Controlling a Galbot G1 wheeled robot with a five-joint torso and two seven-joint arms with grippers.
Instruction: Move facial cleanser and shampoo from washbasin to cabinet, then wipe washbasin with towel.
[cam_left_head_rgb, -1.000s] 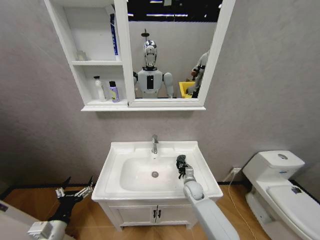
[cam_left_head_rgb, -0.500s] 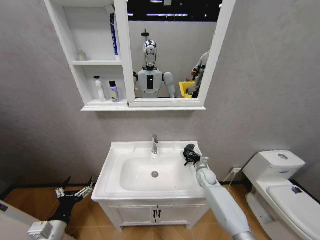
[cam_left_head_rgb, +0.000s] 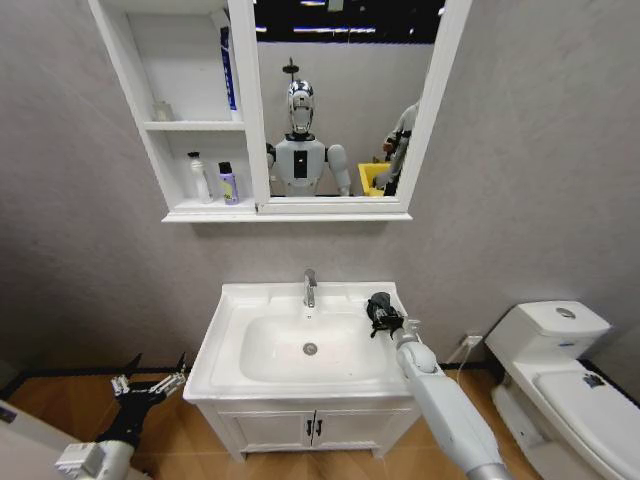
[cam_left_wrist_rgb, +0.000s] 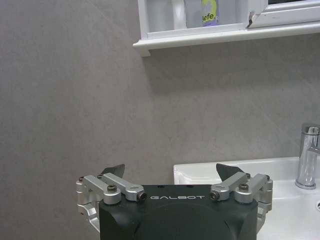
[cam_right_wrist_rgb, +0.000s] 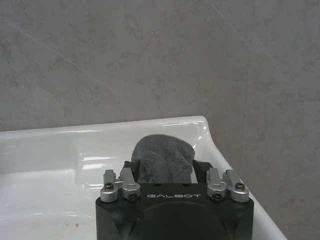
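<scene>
The white washbasin (cam_left_head_rgb: 228, 352) sits below me with its chrome tap (cam_left_head_rgb: 310, 288) at the back. My right gripper (cam_left_head_rgb: 381, 314) is opening to release the dark grey towel (cam_right_wrist_rgb: 163, 159) onto the basin's back right rim (cam_right_wrist_rgb: 60, 134). In the cabinet (cam_left_head_rgb: 148, 150), a white bottle (cam_left_head_rgb: 200, 178) and a purple bottle (cam_left_head_rgb: 228, 185) stand in the lower cubbyhole. These look like the facial cleanser and shampoo, but I cannot tell which is which. My left gripper (cam_left_head_rgb: 150, 383) hangs open, low and left of the basin, holding nothing.
A white toilet (cam_left_head_rgb: 560, 375) stands to the right of the vanity doors (cam_left_head_rgb: 310, 430). A blue tube (cam_left_head_rgb: 227, 70) leans in the cabinet's upper cubbyhole. The mirror (cam_left_head_rgb: 340, 100) reflects the robot. Wooden floor lies to the left.
My right gripper carried the towel from the bowl's right inner edge up onto the back right rim, then drew back slightly. The left arm stayed still.
</scene>
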